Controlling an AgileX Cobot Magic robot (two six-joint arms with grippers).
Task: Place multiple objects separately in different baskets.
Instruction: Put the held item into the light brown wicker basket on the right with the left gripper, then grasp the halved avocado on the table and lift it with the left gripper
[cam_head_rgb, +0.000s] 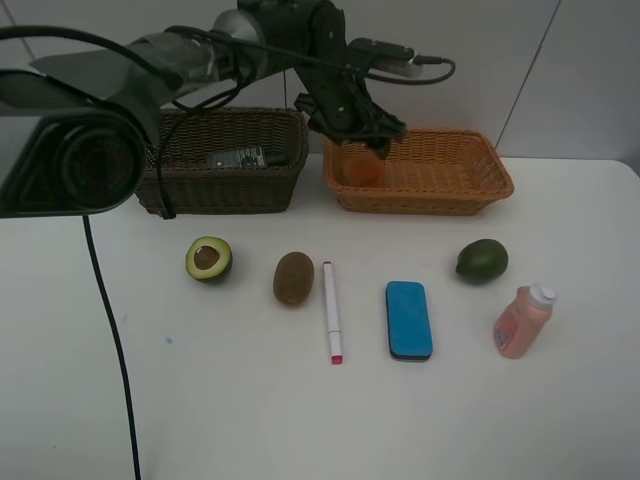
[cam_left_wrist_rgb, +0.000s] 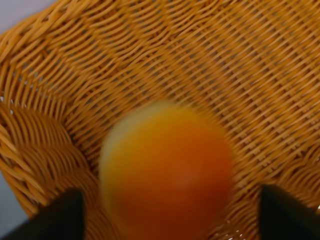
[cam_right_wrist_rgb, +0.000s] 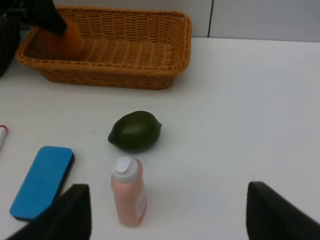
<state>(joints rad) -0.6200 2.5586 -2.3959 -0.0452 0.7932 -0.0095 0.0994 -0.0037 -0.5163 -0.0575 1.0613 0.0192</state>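
Note:
My left gripper (cam_head_rgb: 370, 135) hangs over the left end of the light orange basket (cam_head_rgb: 480, 190), open. In the left wrist view the orange-red peach (cam_left_wrist_rgb: 165, 170) looks blurred, lying between the spread fingers (cam_left_wrist_rgb: 60, 215) with a gap on each side, over the basket's weave (cam_left_wrist_rgb: 225, 60). The peach (cam_head_rgb: 362, 165) sits inside that basket. In the dark brown basket (cam_head_rgb: 220, 190) lies the dark green pump bottle (cam_head_rgb: 245, 157). My right gripper (cam_right_wrist_rgb: 170, 210) is open above the table with nothing in it, near the pink bottle (cam_right_wrist_rgb: 129, 192) and whole avocado (cam_right_wrist_rgb: 135, 131).
On the white table, left to right, lie a halved avocado (cam_head_rgb: 208, 259), kiwi (cam_head_rgb: 293, 278), marker (cam_head_rgb: 331, 311), blue eraser (cam_head_rgb: 409, 319), whole avocado (cam_head_rgb: 481, 260) and pink bottle (cam_head_rgb: 522, 320). A black cable (cam_head_rgb: 110, 330) hangs at the left.

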